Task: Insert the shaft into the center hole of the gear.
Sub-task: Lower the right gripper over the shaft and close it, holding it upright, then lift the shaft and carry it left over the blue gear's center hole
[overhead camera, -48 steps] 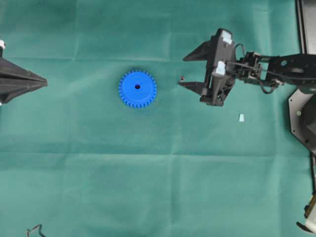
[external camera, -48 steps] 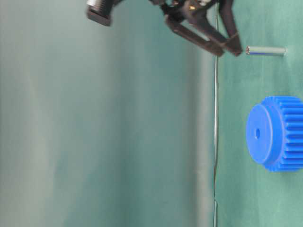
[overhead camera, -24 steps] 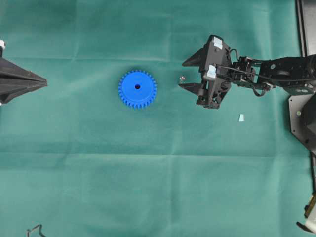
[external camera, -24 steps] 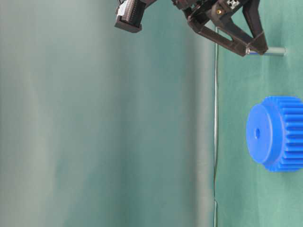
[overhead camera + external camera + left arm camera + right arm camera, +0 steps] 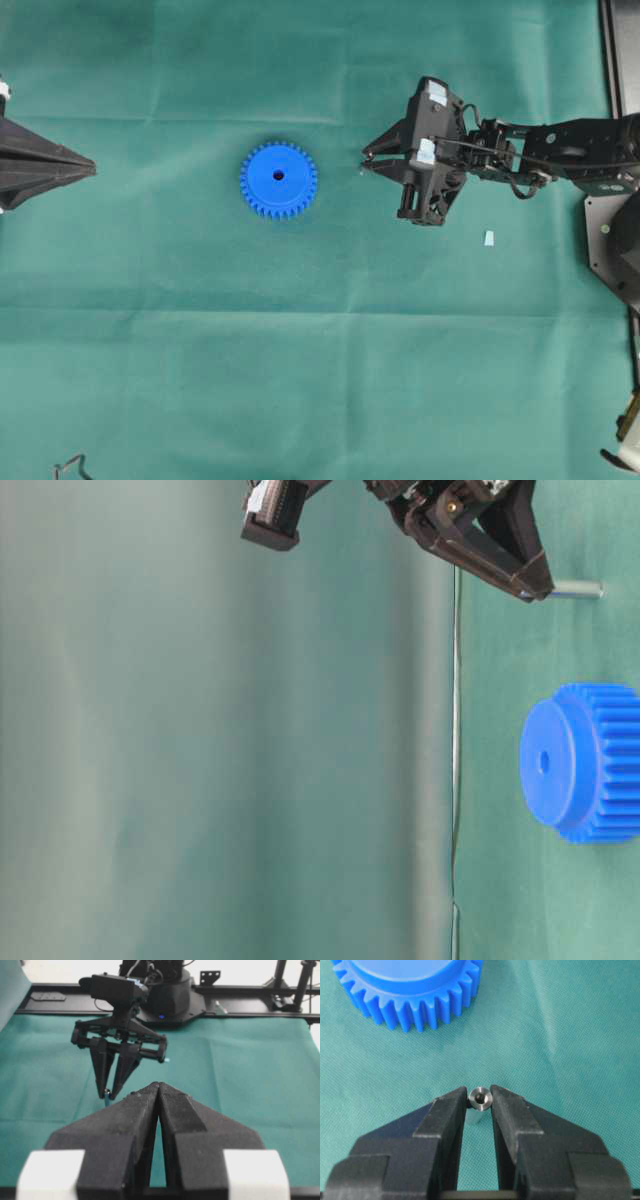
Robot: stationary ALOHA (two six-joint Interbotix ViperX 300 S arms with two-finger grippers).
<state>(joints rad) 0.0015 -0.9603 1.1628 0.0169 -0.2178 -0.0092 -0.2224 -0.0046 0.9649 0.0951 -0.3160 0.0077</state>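
Observation:
The blue gear [image 5: 278, 180] lies flat on the green cloth with its center hole [image 5: 278, 176] facing up, and it also fills the top of the right wrist view [image 5: 407, 990]. The shaft [image 5: 480, 1099], a short silvery pin, stands upright to the right of the gear. My right gripper [image 5: 367, 160] is shut on the shaft's top end, and both fingers touch it. The table-level view shows the shaft [image 5: 575, 589] sticking out below the fingertips. My left gripper [image 5: 92, 168] is shut and empty at the left edge, far from the gear.
A small pale wedge-shaped scrap [image 5: 489, 238] lies on the cloth right of the right gripper. A black frame [image 5: 622, 50] and the right arm's base [image 5: 612, 240] border the right edge. A thin wire piece [image 5: 68, 464] lies at the bottom left.
The right gripper's jaws have closed from wide open onto the shaft, and the gripper has come down round it. The gear and the left gripper have not moved.

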